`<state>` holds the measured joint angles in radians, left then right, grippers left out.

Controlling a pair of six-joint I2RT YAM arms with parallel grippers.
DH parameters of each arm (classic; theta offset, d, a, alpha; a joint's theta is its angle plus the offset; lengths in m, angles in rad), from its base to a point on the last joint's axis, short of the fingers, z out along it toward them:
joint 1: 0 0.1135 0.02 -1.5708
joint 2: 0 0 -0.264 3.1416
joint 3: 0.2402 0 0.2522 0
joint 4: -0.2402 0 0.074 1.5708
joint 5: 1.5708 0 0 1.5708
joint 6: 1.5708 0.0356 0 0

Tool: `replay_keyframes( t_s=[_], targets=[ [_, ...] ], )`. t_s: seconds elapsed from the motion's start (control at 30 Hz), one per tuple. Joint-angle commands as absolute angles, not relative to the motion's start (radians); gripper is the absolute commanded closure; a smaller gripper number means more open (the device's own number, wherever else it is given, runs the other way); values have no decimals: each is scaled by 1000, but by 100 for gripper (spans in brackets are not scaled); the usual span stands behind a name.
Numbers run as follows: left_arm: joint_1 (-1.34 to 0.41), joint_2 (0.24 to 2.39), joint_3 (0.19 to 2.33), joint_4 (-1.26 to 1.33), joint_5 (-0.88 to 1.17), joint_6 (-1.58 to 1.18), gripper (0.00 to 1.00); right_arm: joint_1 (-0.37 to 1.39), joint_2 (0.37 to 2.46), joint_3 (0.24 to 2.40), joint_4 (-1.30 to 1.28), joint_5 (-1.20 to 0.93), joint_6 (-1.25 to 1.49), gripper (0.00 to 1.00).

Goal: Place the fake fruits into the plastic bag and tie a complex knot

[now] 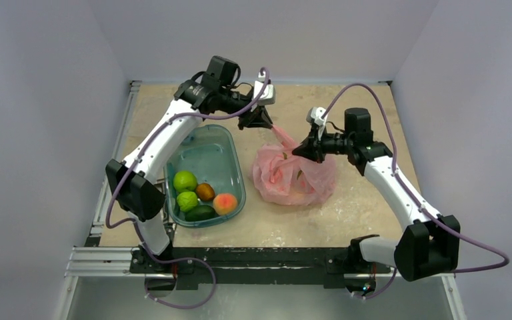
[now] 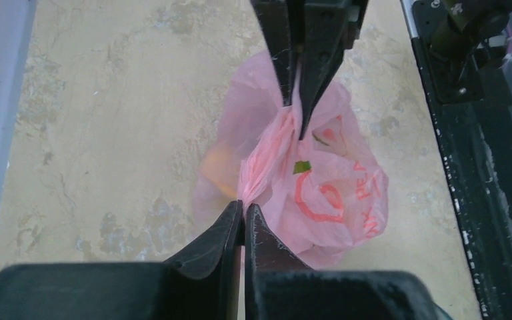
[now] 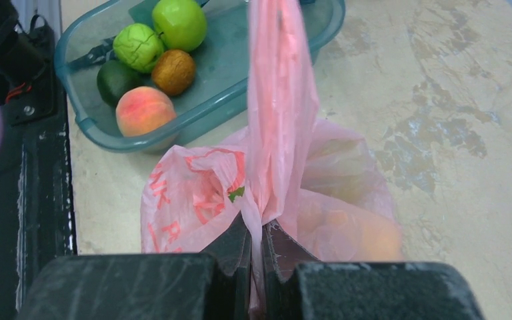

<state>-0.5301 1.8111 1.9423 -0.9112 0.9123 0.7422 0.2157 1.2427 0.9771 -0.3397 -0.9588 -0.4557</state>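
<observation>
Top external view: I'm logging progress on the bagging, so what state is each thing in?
plastic bag, lying on the table, partly filled, handle pulled taut between the grippers.
left gripper, shut on the bag's handle.
right gripper, shut on the bag's gathered neck.
teal tub, open, five fruits loose inside.

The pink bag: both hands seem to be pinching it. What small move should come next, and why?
Probably the left hand should swing its stretched handle around the right hand to start a loop. Both hands are shut on the plastic bag, the strip between them is taut, and nothing is tied yet.
</observation>
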Motion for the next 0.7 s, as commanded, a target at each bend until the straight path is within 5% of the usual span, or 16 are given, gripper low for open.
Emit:
replay_keyframes(
  t_s=[0.0,0.37,0.67],
  targets=[
    [-582,1671,1878,-743,905,448,100,217,1246,950,-164,-858,-246,100],
    [-857,1508,1272,-317,596,204,100,218,1161,873,-14,-739,103,100],
    [-915,1661,1140,26,-49,69,100,216,1098,852,2,-747,203,100]
  ],
)
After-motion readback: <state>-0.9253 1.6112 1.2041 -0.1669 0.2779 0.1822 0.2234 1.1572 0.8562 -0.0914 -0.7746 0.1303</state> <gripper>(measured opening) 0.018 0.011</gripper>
